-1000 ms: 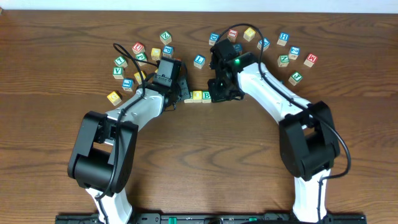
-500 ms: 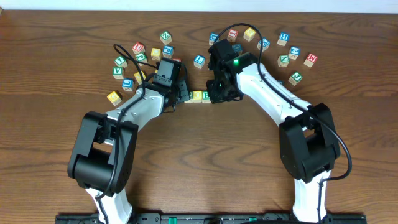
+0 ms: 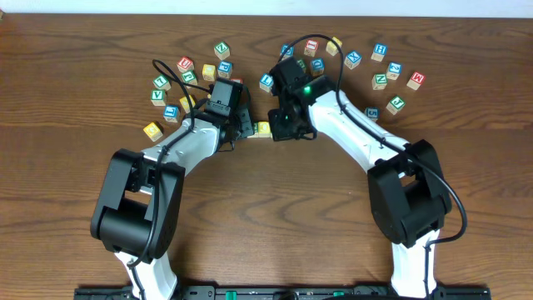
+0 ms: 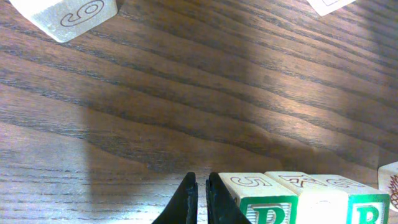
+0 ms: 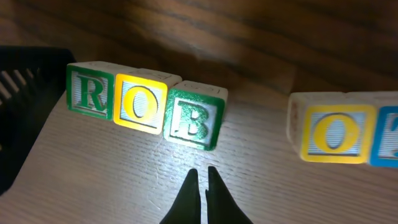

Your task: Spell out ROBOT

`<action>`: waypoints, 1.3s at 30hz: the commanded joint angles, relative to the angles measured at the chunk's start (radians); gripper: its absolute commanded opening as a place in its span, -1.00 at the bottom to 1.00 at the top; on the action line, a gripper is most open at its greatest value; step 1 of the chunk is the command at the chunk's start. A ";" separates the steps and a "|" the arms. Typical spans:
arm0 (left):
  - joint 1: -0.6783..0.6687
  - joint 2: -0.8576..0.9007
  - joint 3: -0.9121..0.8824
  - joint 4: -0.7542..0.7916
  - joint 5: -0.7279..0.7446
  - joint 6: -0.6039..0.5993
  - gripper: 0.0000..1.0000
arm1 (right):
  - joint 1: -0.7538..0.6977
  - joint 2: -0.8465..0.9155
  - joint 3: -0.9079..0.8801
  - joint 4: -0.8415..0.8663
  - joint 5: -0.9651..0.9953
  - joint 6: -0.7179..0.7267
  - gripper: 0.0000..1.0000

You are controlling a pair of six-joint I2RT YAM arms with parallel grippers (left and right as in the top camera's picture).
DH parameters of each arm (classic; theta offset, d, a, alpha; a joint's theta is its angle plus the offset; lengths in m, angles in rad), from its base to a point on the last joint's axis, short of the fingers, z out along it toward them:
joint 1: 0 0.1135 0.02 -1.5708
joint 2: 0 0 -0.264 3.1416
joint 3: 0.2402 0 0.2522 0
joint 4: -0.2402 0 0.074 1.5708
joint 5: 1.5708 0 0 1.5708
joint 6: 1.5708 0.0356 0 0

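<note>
R-O-B row [image 5: 144,104] laid touching; O-T pair [image 5: 339,134] set apart, unjoined. Right gripper [image 5: 200,186] pinched together, empty, judged suited to nudging; left gripper [image 4: 200,198] likewise, stationed beside R end.

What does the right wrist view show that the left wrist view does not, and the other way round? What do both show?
Only the right wrist view: the row's whole letter faces, reading R, O, B, with the B block turned slightly out of line; apart on the right, a second O block next to a blue block cut by the edge; the right gripper, shut.

Only the left wrist view: a digit block at the top left; the left gripper, shut, beside the R block.

Both: the three-block row and the wooden table.
</note>
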 commanded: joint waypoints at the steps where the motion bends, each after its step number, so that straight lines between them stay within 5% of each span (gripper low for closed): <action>1: 0.003 0.003 -0.008 -0.005 -0.005 -0.006 -0.85 | 0.008 -0.022 -0.032 0.022 0.012 0.062 -0.98; 39: 0.003 0.003 -0.008 -0.001 -0.005 -0.006 -0.85 | 0.014 0.012 -0.084 0.122 -0.018 0.102 -0.98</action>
